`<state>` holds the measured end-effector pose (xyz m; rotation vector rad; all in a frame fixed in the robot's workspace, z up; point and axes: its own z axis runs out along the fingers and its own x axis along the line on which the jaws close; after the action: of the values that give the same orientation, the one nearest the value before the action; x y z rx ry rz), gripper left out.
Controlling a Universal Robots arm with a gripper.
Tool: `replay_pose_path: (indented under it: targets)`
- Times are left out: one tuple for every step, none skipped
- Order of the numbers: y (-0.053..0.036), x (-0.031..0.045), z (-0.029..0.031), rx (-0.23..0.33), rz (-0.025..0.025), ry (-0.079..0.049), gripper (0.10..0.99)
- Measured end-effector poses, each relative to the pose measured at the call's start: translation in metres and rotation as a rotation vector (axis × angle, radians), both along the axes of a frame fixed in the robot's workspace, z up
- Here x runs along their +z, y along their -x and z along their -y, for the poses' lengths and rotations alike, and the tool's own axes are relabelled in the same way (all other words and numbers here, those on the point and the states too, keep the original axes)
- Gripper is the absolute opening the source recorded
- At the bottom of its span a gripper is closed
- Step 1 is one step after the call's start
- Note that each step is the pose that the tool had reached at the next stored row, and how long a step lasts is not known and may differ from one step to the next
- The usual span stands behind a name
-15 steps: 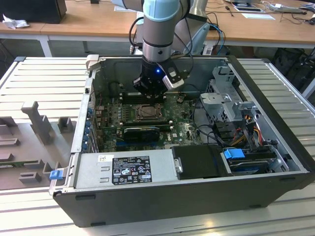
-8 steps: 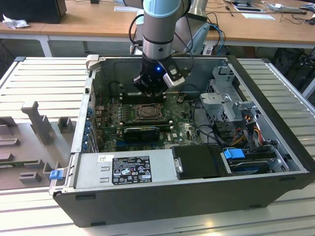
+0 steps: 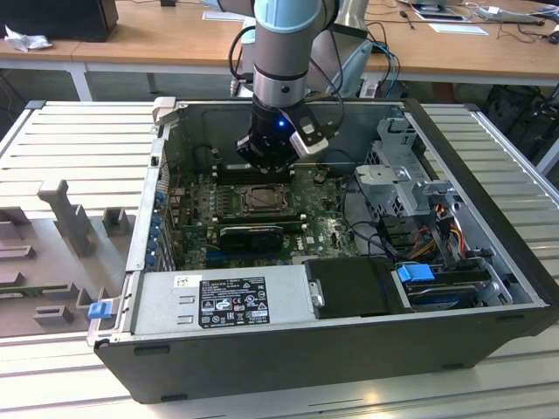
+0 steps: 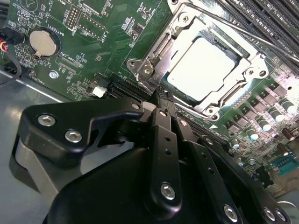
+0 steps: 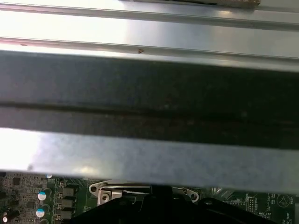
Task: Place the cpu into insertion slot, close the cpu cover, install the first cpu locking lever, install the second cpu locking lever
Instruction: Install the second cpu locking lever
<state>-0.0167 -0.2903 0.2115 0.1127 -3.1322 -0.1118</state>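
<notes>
Looking down into the open computer case [image 3: 472, 288] in the exterior view: got the gripper [image 3: 265, 161] hanging low over the motherboard [image 3: 323, 229], right above the socket area. Fingers pulled in tight in the second wrist view, tips of the gripper [image 4: 161, 106] pretty much meeting. Can't make out anything pinched between them.

Spotted the cpu [image 4: 203, 63] just past the fingertips, lying flat inside the insertion slot [image 4: 223, 45], pale face up, dark frame peeking around its edge. Found the cpu cover [image 4: 154, 51] folded down flat over it, with the chip showing through the big window. Nearest corner of that cover practically touching the fingertips, or just beside them. Hard to call contact from this angle.

Also seeing a thin locking lever [image 4: 243, 31] running along the far side of the socket from the gripper, between the cover and the long memory slots [image 4: 261, 14]. Can't tell if hooked down or not.

Off to one side of the gripper, well apart from the socket: a round coin battery [image 4: 43, 41]. Off to the other side, near the socket's corner: a row of little capacitors [image 4: 264, 123].

Over in the first wrist view, mostly the case wall [image 5: 149, 93] up close.
</notes>
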Motion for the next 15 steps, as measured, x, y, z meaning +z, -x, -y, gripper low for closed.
replay_pose_path:
  targets:
    - [0.0000, 0.0001, 0.0003, 0.000, -0.0001, 0.000, 0.106]
    - [0.0000, 0.0001, 0.0006, 0.000, -0.0001, 0.000, 0.106]
    - [0.0000, 0.0001, 0.0021, 0.000, -0.0001, 0.000, 0.106]
    - [0.0000, 0.0003, 0.0037, 0.000, -0.0001, 0.000, 0.106]
    - [0.0000, 0.0014, 0.0039, 0.000, -0.0001, 0.000, 0.106]
    - [0.0000, 0.0025, 0.0041, 0.000, -0.0001, 0.000, 0.106]
    - [0.0000, 0.0038, 0.0042, 0.000, -0.0001, 0.000, 0.106]
    - [0.0000, 0.0052, 0.0043, 0.000, -0.0001, 0.000, 0.106]
    - [0.0000, 0.0053, 0.0044, 0.000, 0.0000, 0.000, 0.106]
    - [-0.0001, 0.0053, 0.0047, 0.000, 0.0000, 0.000, 0.106]
    - [-0.0001, 0.0054, 0.0055, 0.000, -0.0001, 0.000, 0.106]
    - [0.0000, 0.0053, 0.0065, 0.000, -0.0001, 0.000, 0.106]
    - [0.0000, 0.0053, 0.0075, 0.000, -0.0001, 0.000, 0.106]
    - [0.0000, 0.0054, 0.0085, 0.000, -0.0001, 0.000, 0.106]
    - [0.0000, 0.0053, 0.0096, 0.000, -0.0001, 0.000, 0.106]
